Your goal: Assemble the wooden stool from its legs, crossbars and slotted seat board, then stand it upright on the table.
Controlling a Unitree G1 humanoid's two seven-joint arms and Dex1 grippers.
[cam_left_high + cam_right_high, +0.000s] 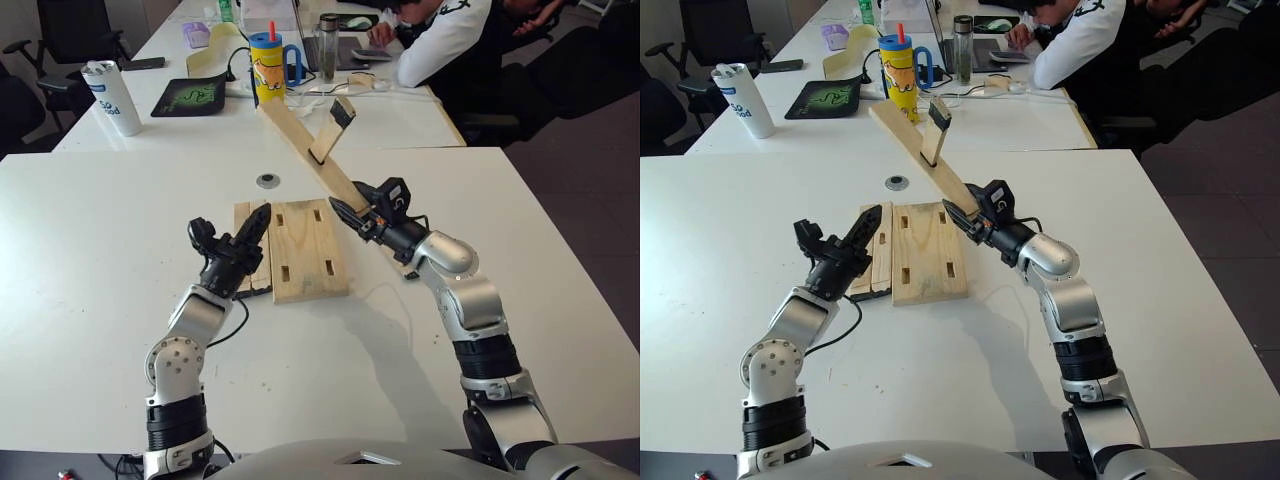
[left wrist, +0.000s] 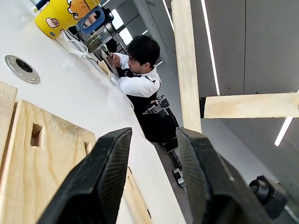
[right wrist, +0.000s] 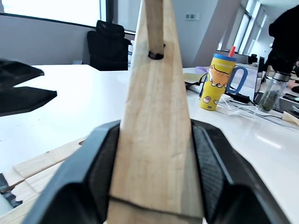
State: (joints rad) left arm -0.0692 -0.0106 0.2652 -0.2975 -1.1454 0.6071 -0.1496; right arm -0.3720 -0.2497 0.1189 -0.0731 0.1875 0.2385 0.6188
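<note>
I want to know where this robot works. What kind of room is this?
Most likely an office or a lab workroom. There are long white desks, a black swivel chair, and a person bent over work at the next desk, near a mouse pad and a yellow mug.

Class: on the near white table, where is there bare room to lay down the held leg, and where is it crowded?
Bare: the table left of the left gripper; right of the right gripper to the edge; the near strip before the seat board. Crowded: the centre, around board, grippers and leg.
</note>
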